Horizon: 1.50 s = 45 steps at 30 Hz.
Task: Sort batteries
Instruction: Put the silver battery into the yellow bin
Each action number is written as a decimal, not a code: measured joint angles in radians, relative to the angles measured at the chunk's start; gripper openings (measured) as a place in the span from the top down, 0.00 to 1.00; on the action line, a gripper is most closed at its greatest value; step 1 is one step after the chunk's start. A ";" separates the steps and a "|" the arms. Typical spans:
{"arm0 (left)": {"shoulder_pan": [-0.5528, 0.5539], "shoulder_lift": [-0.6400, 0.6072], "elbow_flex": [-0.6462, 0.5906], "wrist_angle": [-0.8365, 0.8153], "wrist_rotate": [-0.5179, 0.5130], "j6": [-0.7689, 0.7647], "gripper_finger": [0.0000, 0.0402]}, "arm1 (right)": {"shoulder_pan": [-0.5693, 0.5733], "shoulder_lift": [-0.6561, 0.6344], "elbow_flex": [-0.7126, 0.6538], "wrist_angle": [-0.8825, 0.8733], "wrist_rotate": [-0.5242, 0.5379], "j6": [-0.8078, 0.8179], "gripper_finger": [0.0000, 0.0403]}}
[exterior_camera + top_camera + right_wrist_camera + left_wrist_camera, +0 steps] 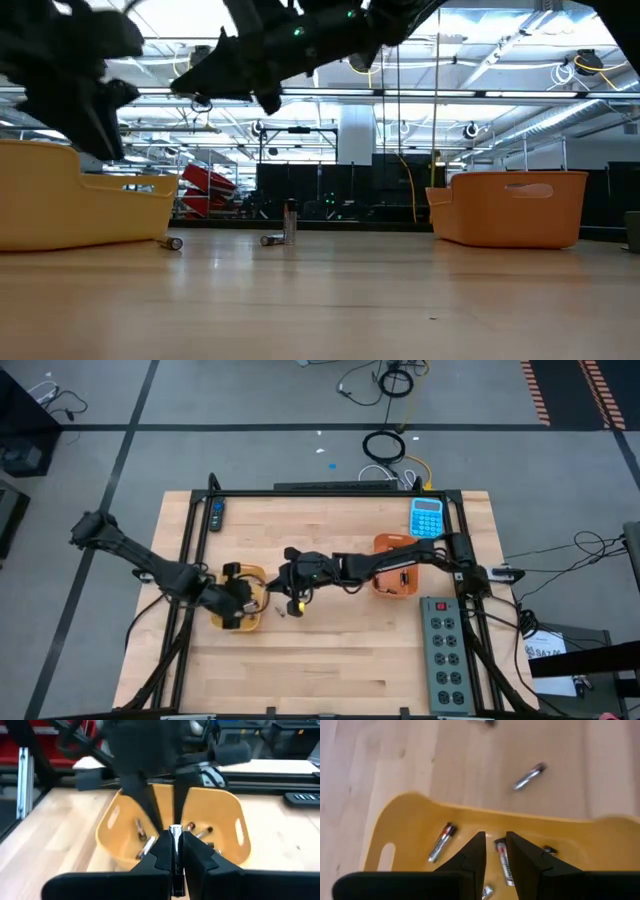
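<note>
My right gripper (175, 851) is clamped on a battery (175, 836), lifted near the desk's middle, facing the yellow tray (225, 810). My left gripper (495, 851) hangs over that tray, fingers slightly parted, holding nothing. Carrying step, I judge: next my left gripper must take the battery from my right one. Loose batteries (271, 239) lie beside the tray.

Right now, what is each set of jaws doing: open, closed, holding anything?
Left gripper: open and empty above the yellow tray.
Right gripper: closed on a battery, near the same tray.
</note>
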 joint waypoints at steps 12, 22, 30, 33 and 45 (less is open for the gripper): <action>0.189 0.219 0.000 0.087 -0.029 -0.014 0.78 | 0.015 -0.022 0.000 -0.181 0.000 -0.049 0.98; 0.312 0.385 -0.001 0.356 -0.169 0.215 0.78 | 0.031 -0.030 0.000 -0.362 0.062 -0.075 0.98; 0.339 0.401 -0.001 0.485 -0.209 0.354 0.78 | 0.030 -0.101 -0.001 -0.419 0.131 -0.127 0.98; 0.311 0.334 -0.001 0.446 -0.291 0.334 0.79 | 0.019 -0.111 -0.001 -0.417 0.128 -0.148 0.98; 0.154 -0.020 -0.001 0.160 -0.398 -0.041 0.79 | -0.048 -0.083 -0.001 -0.258 0.010 -0.172 0.98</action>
